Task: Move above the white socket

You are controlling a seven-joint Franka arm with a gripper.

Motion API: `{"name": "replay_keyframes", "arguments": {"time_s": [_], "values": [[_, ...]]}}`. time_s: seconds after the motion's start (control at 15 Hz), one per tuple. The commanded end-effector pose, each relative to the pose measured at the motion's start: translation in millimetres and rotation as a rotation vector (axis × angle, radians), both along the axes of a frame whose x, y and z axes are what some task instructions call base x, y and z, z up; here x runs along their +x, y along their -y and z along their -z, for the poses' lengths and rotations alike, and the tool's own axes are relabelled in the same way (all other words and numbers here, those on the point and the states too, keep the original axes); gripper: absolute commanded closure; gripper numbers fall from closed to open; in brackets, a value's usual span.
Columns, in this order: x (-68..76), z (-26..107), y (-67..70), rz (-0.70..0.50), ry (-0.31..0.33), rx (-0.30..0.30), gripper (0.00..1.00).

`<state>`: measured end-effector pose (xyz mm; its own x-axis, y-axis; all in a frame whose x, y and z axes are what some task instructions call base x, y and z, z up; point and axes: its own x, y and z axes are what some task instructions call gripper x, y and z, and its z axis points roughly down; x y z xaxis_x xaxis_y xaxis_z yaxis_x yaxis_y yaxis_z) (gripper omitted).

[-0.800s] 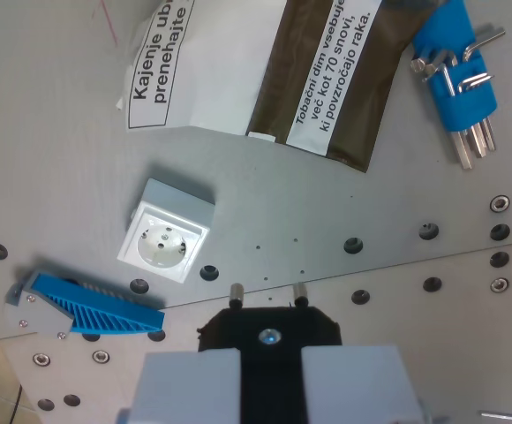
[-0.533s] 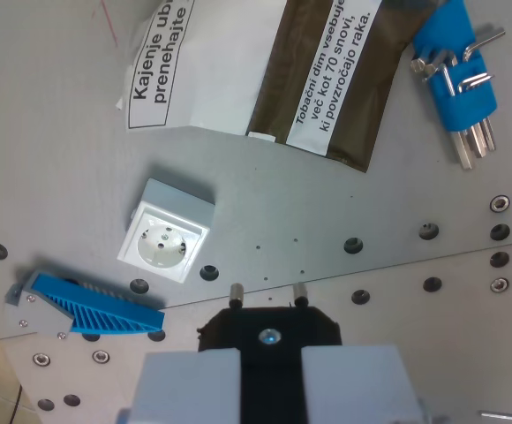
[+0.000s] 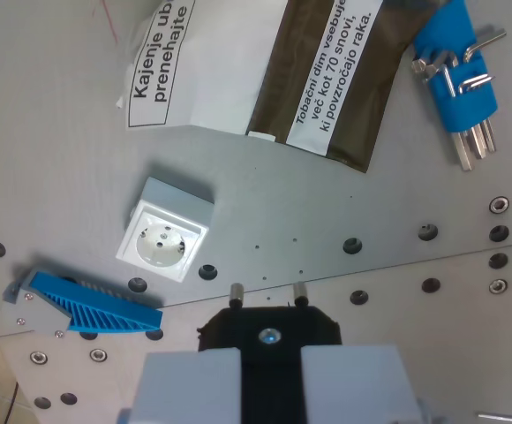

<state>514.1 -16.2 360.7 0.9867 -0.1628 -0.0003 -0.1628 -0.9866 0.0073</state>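
Wrist view: square, glossy white socket [image 3: 163, 235]

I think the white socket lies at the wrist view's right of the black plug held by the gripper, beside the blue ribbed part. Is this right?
Not quite. In the wrist view the white socket lies up and to the left of the black plug, above the blue ribbed part.

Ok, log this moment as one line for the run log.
phase: approach | claw: holds black plug | socket: up-left of plug in wrist view, not yet under it | next: likely shift toward socket
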Motion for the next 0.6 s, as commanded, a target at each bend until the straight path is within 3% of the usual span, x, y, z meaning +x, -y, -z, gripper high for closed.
{"name": "replay_keyframes", "arguments": {"time_s": [0.07, 0.6], "values": [[-4.2, 6.4, -2.2, -0.070, 0.017, 0.002, 1.00], [-15.0, 28.4, -9.5, -0.216, 0.074, -0.003, 1.00]]}}
